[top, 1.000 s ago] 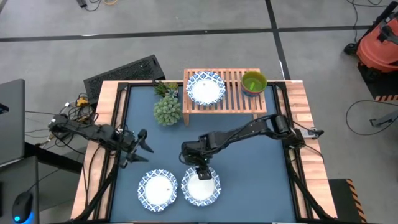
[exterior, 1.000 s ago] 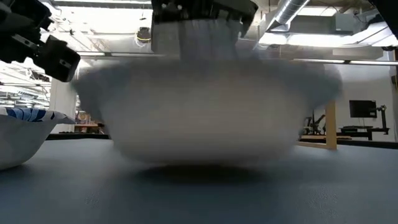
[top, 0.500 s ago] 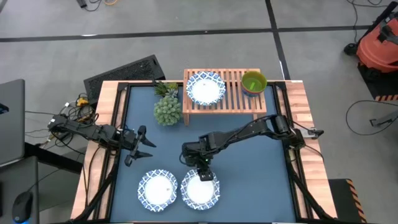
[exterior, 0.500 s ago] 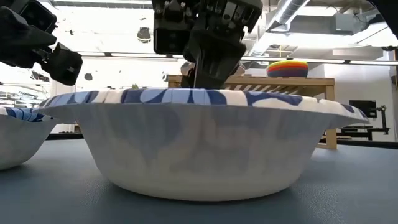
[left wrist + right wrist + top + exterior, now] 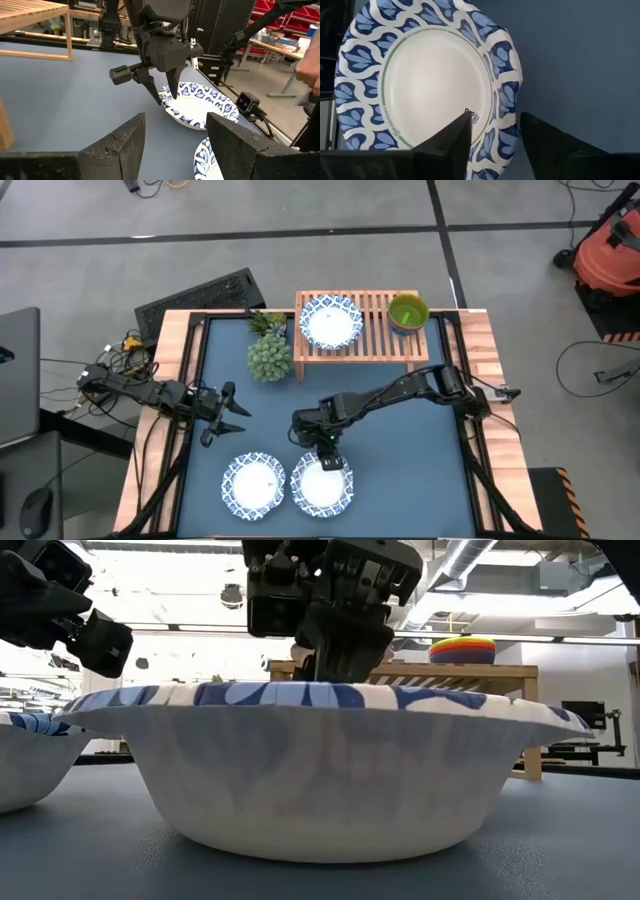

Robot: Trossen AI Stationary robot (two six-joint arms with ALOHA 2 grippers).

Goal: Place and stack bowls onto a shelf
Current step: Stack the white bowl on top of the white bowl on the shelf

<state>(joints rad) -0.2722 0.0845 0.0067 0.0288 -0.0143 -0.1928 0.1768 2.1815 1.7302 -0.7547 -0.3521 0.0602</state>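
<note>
Two blue-and-white patterned bowls sit on their bases near the table's near edge: one on the left and one on the right. My right gripper is open above the right bowl's far rim, with one finger over the inside and one outside. My left gripper is open and hovers over the left part of the table. The wooden shelf at the far edge carries a third patterned bowl and a green bowl. My right gripper points down at the far rim of the right patterned bowl, its fingers on either side of the rim. I cannot tell whether either finger touches it. The bowl stands flat on the table.
A green spiky plant stands left of the shelf. The two near bowls lie almost rim to rim. Bare blue table lies between the bowls and the shelf. A person's hand shows beyond the table.
The right patterned bowl, blurred and off the table a second ago, has come down and now rests flat, slightly closer to the near edge. My right gripper moved only slightly and stays over its far rim.
</note>
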